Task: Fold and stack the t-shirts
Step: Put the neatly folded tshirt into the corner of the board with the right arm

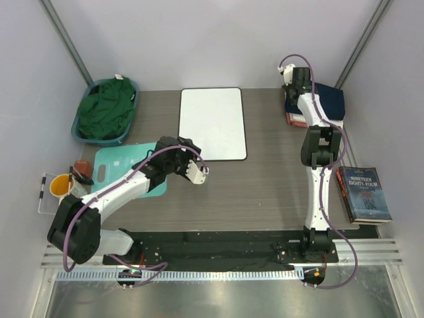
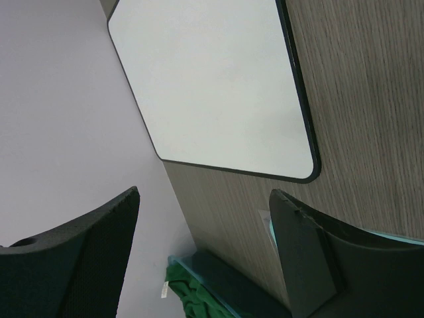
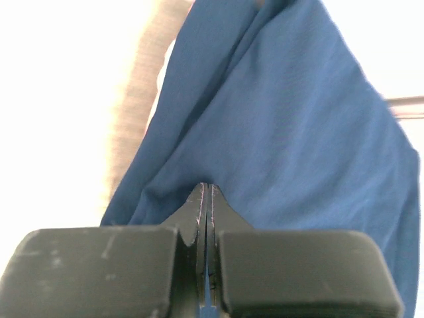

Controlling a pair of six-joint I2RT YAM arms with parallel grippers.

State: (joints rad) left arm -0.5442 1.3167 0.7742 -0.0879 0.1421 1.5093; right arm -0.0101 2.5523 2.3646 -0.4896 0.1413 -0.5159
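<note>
1. At the far left, the dark green t-shirt (image 1: 106, 109) is lying crumpled in a teal basket (image 1: 133, 87) at the back corner of the counter (image 1: 265, 192).
2. Just in front of it, a teal mat (image 1: 112, 162) is lying flat, with the left arm reaching across it.
3. The left pincer (image 1: 197, 173) is hovering above the counter near the front left corner of the white board (image 1: 212, 122). Its fingers (image 2: 99, 252) are standing wide apart, gripping nothing and touching nothing.
4. The right arm is stretching to the far right corner, where the navy t-shirt (image 3: 285, 132) is lying.
5. The right pincer (image 3: 205, 195) is clamped fully together on a pinch of the navy cloth, with creases running into its tips.
6. At the right edge, a book (image 1: 364, 193) is lying flat beside the right arm.
</note>
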